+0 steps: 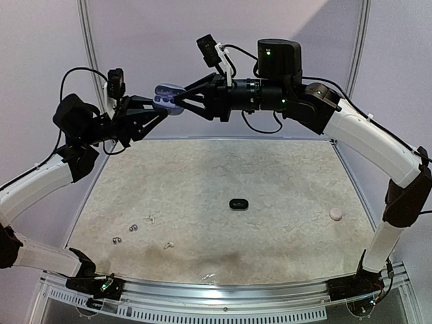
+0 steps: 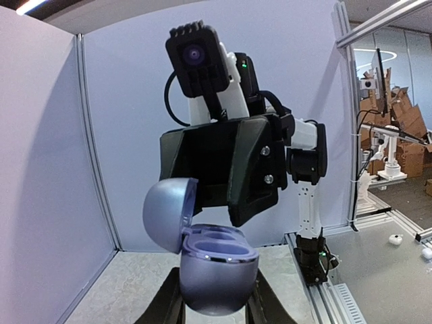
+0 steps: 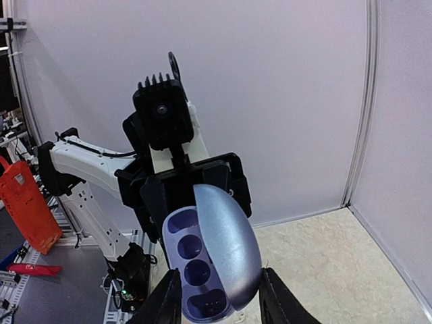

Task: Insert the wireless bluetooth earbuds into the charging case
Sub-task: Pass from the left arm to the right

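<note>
Lilac case [image 2: 217,266] clamped in L pincer [image 2: 216,305], R pincer [image 3: 219,304] flanking.

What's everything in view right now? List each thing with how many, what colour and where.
charging case: one, lavender-blue, lid open, held in the air between both grippers
earbuds: at least four visible, silvery and whitish, loose on the table's near-left part
black case: one, black, small oval, near the table's centre
round item: one, whitish, table's right side
table: one, pale and speckled, under both arms
left gripper: one, black, shut on the charging case's base
right gripper: one, black, fingers either side of the case's lid end, grip unclear
</note>
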{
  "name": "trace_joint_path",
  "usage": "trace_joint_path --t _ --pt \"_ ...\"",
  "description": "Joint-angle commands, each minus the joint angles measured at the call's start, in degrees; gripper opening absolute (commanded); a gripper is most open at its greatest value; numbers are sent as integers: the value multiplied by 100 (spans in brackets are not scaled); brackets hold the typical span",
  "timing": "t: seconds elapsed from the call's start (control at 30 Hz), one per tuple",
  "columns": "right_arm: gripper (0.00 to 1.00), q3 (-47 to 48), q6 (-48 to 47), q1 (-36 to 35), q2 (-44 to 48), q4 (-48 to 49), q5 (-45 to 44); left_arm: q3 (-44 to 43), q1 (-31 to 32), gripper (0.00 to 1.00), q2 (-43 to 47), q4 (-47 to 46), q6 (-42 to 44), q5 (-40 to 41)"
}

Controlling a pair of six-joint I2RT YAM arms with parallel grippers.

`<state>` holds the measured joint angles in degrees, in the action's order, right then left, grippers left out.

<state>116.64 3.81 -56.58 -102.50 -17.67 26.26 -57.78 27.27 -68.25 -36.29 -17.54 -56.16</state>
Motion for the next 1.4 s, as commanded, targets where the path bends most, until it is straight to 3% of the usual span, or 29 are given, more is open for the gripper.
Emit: trace_joint_path --t 0.0,0.17,0.4,0.9,1.1,1.37 --pt "42 -316 87 -65 325 398 221 39 0 0 99 -580 -330 290" --pt "50 -973 199 -63 747 1201 161 31 6 0 11 -1074 -732 468" --pt "53 -689 424 -60 392 1455 274 27 232 0 -124 -1574 -1193 761" --pt "49 -667 689 -60 238 1710 507 -124 763 0 -453 -2180 -1402 1354" --pt "37 -806 742 -66 254 1959 507 -50 857 0 -500 -2312 -1546 1590" --pt "46 -942 827 -33 289 2051 409 -120 928 0 -548 -2435 -1399 1523"
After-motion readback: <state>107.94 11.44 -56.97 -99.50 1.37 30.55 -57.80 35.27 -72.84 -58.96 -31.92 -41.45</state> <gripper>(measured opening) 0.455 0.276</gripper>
